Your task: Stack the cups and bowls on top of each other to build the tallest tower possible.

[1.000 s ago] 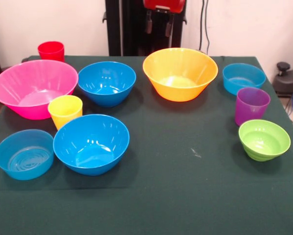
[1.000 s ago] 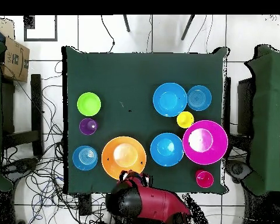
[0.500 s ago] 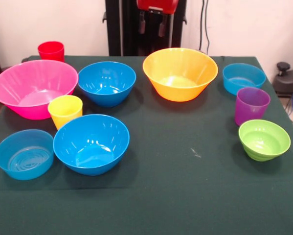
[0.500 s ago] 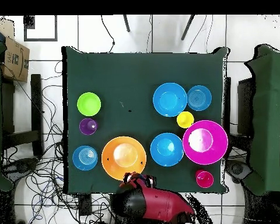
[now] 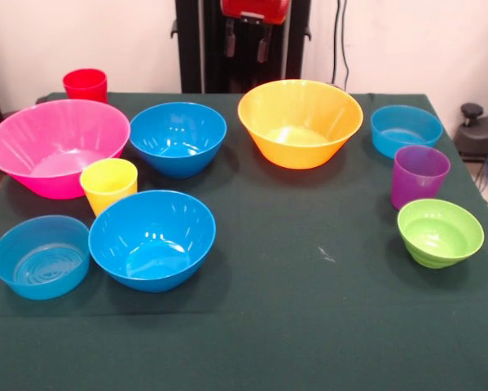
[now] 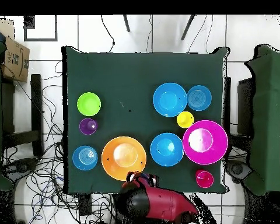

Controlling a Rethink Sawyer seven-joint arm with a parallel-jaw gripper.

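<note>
Movement since the earlier frames is confined to the arm: the gripper [image 5: 244, 47] has slid a little toward the picture's left in the front view, and overhead the red arm [image 6: 157, 201] has shifted along the table's [image 5: 309, 326] robot-side edge, while every cup and bowl sits where it was. Nothing is stacked, so no tower exists; all pieces stand apart and upright on the green cloth (some nearly touching). In the front view the pink bowl [image 5: 56, 147] sits at left with the red cup [image 5: 85, 84] behind it and the yellow cup [image 5: 109, 184] just in front; a deep blue bowl [image 5: 178, 137] stands beside it, another deep blue bowl [image 5: 151, 238] nearer the camera, next to a light-blue bowl [image 5: 40, 256]. The yellow-orange bowl [image 5: 301, 122] stands in the middle at the far side, a little to the right of the gripper. At right sit the second light-blue bowl [image 5: 406, 129], the purple cup [image 5: 420, 174] and the lime green bowl [image 5: 440, 232]. The gripper hangs above the table just inside its far edge, its two dark fingers [image 5: 229, 45] apart and empty.
</note>
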